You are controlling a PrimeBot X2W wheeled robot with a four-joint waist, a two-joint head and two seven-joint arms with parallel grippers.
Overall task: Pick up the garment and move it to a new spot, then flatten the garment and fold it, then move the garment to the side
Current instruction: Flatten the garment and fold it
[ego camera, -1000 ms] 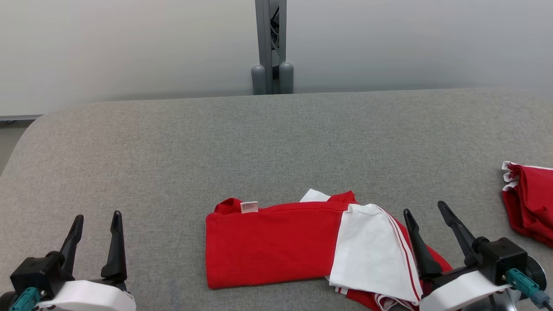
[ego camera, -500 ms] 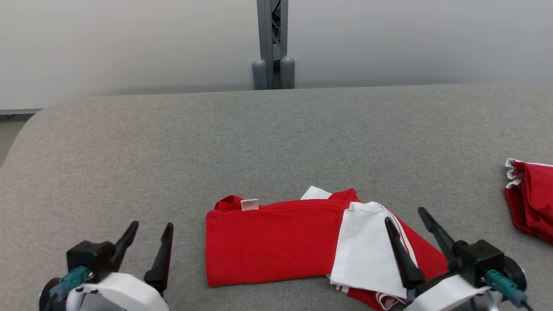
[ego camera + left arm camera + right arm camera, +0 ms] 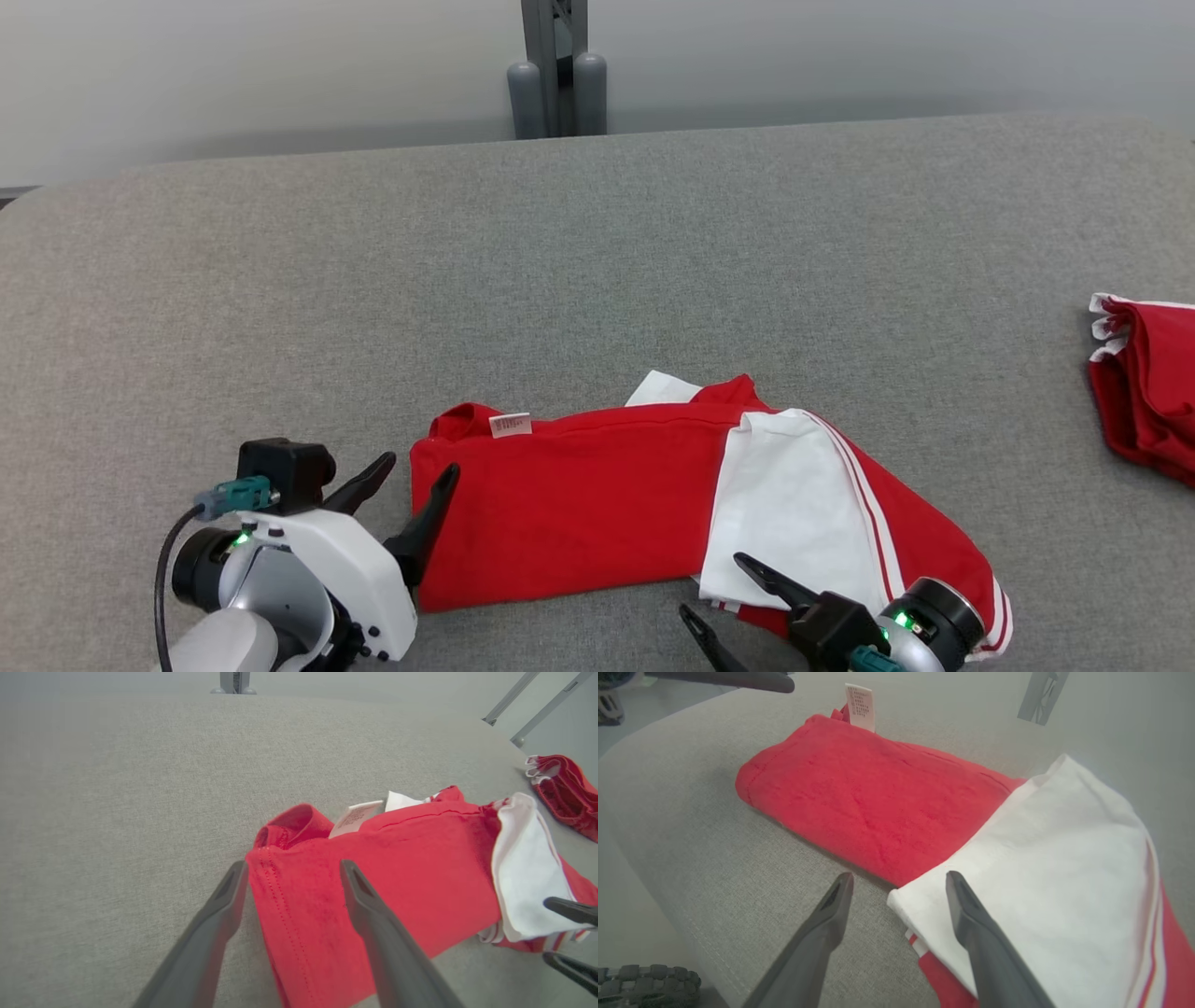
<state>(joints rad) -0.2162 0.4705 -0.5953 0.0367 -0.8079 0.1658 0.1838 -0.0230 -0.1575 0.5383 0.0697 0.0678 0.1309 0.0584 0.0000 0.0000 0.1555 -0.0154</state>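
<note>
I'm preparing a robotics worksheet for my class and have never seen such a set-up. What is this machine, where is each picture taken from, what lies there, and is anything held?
This is a wheeled robot with two arms, each ending in a gripper with two long dark fingers. The wide picture comes from a camera on its head, looking down at a grey padded surface. The other two come from cameras on its wrists, looking along each gripper's fingers. On the surface lies a folded red garment with a white inner side turned over and a small tag. A second red bundle lies apart at the right edge. The left gripper is open over the garment's left edge; the right gripper is open at the white corner. Nothing is held.
</note>
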